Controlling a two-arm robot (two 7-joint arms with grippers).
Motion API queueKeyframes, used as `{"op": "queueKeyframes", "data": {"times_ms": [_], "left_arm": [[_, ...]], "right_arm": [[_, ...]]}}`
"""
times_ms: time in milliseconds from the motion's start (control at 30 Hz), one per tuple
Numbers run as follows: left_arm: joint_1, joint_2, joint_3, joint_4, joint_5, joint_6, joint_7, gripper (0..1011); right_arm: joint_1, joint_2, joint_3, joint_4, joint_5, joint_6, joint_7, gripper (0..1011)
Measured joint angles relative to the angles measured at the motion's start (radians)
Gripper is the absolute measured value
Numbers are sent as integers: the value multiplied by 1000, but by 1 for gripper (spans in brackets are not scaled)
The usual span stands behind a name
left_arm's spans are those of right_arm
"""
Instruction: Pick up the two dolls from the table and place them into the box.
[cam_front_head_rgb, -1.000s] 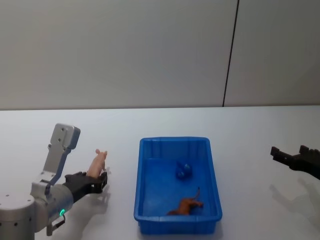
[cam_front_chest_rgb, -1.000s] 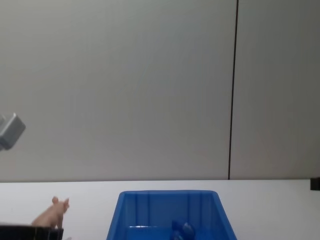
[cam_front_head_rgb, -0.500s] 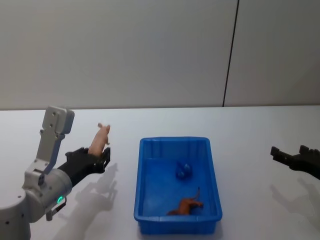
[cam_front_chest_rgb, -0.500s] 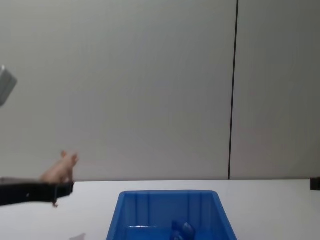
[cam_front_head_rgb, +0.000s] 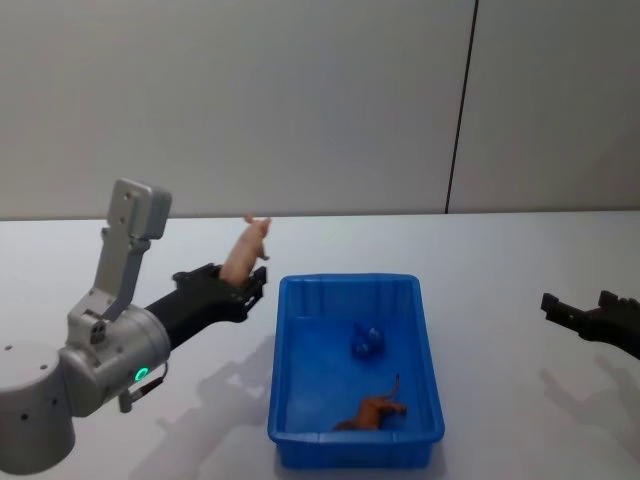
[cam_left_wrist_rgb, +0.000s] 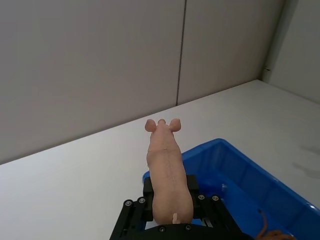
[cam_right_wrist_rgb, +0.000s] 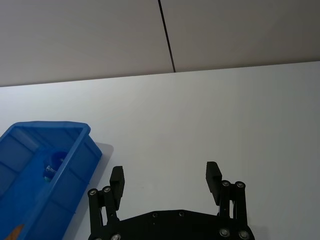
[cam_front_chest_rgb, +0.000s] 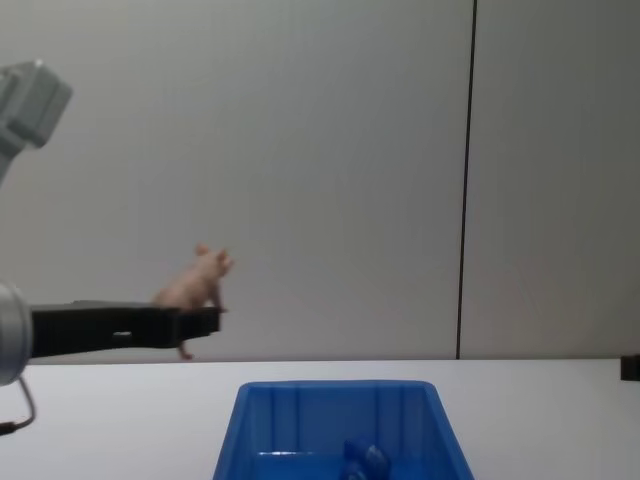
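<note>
One pale pink pig doll (cam_front_head_rgb: 247, 250) is pinched between the fingers of the left gripper (cam_front_head_rgb: 238, 286), lifted clear of the white table (cam_front_head_rgb: 500, 250) and held just beside the far left corner of the blue box (cam_front_head_rgb: 283, 400), snout pointing up and away from the robot. From the left wrist the pig doll (cam_left_wrist_rgb: 166, 172) stands lengthwise between the black fingers, with the box's near corner (cam_left_wrist_rgb: 200, 152) just past it. Inside the box lie a brown animal doll (cam_front_head_rgb: 372, 411) near the edge closest to the robot and a small blue toy (cam_front_head_rgb: 365, 340) near the middle. The right gripper (cam_front_head_rgb: 590, 315) hovers low near the table's right edge, well apart from the box, its fingers (cam_right_wrist_rgb: 118, 182) spread wide with nothing between them.
</note>
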Motion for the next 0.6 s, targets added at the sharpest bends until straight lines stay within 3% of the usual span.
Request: {"op": "queueKeyframes", "data": {"times_ms": [300, 600], "left_arm": [[-58, -37, 19, 53, 3, 40, -125, 390], [-141, -90, 49, 156, 31, 105, -273, 390]], "right_arm": [[0, 0, 0, 0, 0, 0, 0, 1001], [0, 0, 0, 0, 0, 0, 0, 1001]]}}
